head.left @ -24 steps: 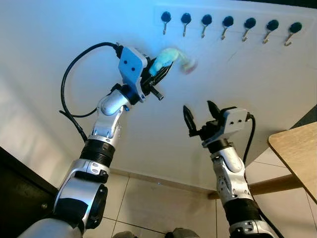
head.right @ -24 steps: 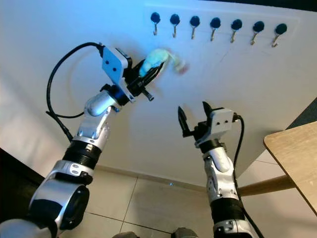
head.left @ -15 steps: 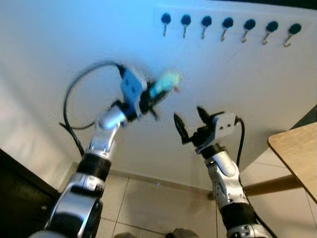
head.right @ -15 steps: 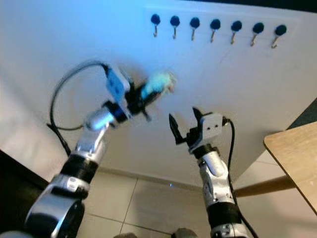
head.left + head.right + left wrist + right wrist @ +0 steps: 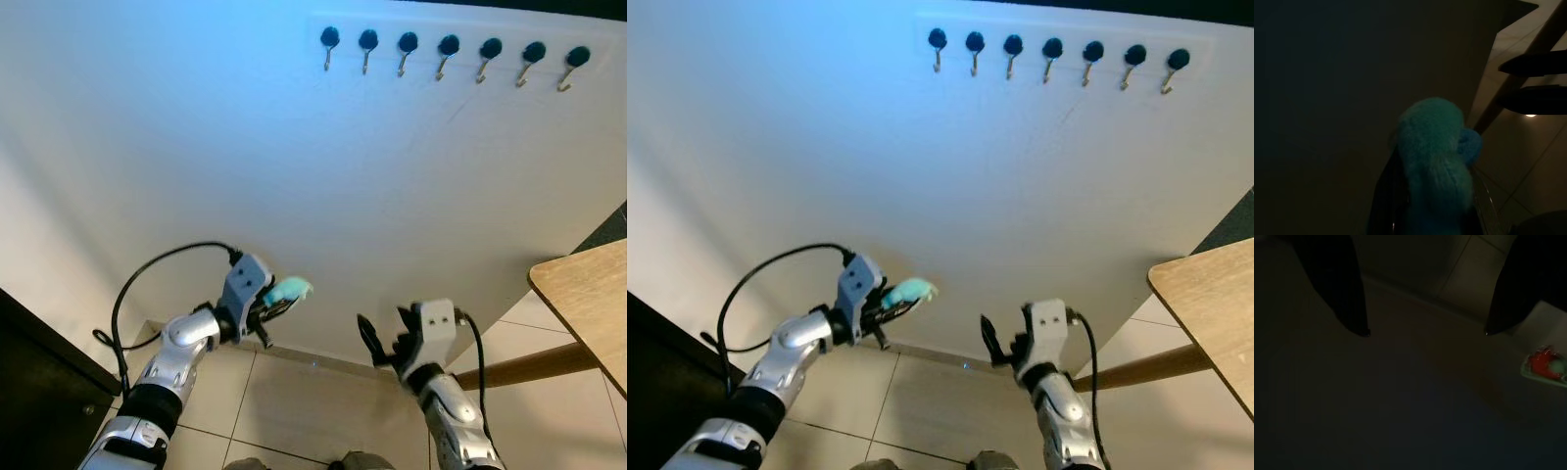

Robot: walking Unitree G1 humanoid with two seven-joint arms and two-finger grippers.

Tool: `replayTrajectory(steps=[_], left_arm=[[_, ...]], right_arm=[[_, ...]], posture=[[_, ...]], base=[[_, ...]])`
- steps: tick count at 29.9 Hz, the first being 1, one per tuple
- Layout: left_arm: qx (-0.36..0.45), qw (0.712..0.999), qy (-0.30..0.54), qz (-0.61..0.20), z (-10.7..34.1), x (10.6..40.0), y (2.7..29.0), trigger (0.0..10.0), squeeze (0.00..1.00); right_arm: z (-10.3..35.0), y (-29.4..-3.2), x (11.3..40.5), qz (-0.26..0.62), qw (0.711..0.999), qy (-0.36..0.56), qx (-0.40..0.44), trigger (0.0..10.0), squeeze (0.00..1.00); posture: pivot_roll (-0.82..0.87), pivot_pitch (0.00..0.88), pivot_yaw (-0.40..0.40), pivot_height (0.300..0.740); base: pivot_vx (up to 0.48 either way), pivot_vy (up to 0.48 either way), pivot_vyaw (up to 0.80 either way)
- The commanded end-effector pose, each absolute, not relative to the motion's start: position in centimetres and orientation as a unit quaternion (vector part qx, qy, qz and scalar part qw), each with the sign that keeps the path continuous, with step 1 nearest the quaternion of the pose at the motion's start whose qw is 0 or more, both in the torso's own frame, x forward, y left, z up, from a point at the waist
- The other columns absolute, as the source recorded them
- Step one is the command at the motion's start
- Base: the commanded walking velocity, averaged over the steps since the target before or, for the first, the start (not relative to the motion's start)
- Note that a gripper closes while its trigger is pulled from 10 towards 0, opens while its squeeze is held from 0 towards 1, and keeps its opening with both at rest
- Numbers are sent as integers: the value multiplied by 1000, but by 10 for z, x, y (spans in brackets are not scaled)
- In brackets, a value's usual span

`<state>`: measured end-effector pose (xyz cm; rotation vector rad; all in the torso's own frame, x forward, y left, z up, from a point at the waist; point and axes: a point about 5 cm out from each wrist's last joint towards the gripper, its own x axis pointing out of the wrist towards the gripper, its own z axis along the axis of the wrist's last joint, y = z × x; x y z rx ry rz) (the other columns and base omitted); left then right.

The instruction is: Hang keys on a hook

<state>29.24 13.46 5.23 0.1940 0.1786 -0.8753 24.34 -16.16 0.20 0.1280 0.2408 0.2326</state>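
Facing a white wall [image 5: 196, 147], the head cameras look down, with a row of seven dark-knobbed hooks [image 5: 449, 51] set high and far, toward the right. Low in the left eye view, the left gripper [image 5: 274, 308] is clenched on the keys' fluffy turquoise fob [image 5: 291, 288], well below the hooks and near the skirting. The right gripper [image 5: 385, 338] sits low too, its fingers spread and holding nothing; a wooden table [image 5: 583, 294] juts in at the right edge. The right eye view shows the same layout from a slightly different angle, with nothing hung on any hook.

The left wrist view is dim: the turquoise fob fills the space between the black fingers, and the metal keys themselves cannot be made out.

The right wrist view is darker; two parted fingers [image 5: 1332, 284] frame shadowed wall and floor tiles.

Judged from this, hanging is not yet done. To do it well, the left arm should rise toward the nearest left hook, present the ring loop rather than the fluff, settle it over the tip, then release.
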Motion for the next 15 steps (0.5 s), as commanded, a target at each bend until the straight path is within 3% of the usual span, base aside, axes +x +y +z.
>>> replayTrajectory(steps=[1, 2, 3, 4, 8, 9, 10, 11, 14, 15], left_arm=[[100, 899, 99, -415, 47, 289, 141, 10000, 0], [99, 919, 164, -345, 22, 283, 155, 10000, 0], [99, 919, 164, -345, 22, 283, 155, 10000, 0], [97, 926, 236, -277, -3, 271, 168, 10000, 0], [97, 926, 236, -277, -3, 271, 168, 10000, 0], [88, 924, 304, -215, -25, 255, 181, 10000, 0], [88, 924, 304, -215, -25, 255, 181, 10000, 0], [75, 914, 372, -145, -45, 234, 195, 10000, 0], [75, 914, 372, -145, -45, 234, 195, 10000, 0], [63, 904, 410, -105, -56, 219, 203, 10000, 0]], right_arm=[[-4, -165, 239, 105, 982, 138, 71, 10000, 0], [-24, -174, 225, 66, 977, 188, 79, 10000, 0], [-24, -174, 225, 66, 977, 188, 79, 10000, 0], [-42, -184, 210, 24, 968, 237, 84, 10000, 0], [-42, -184, 210, 24, 968, 237, 84, 10000, 0], [-56, -193, 194, -24, 955, 280, 89, 10000, 0], [-56, -193, 194, -24, 955, 280, 89, 10000, 0], [-69, -200, 179, -70, 939, 321, 103, 10000, 0], [-69, -200, 179, -70, 939, 321, 103, 10000, 0], [-76, -203, 170, -95, 927, 345, 111, 10000, 0]], posture=[[41, 62, 10, 740], [42, 56, 13, 740], [42, 56, 13, 740], [46, 52, 12, 740], [46, 52, 12, 740], [46, 52, 13, 740], [46, 52, 13, 740], [42, 48, 16, 740], [42, 48, 16, 740], [42, 47, 16, 740]], base=[[0, 0, 0], [0, 0, 0], [0, 0, 0], [0, 0, 0], [0, 0, 0], [0, 0, 0], [0, 0, 0], [0, 0, 0], [0, 0, 0], [0, 0, 0]])
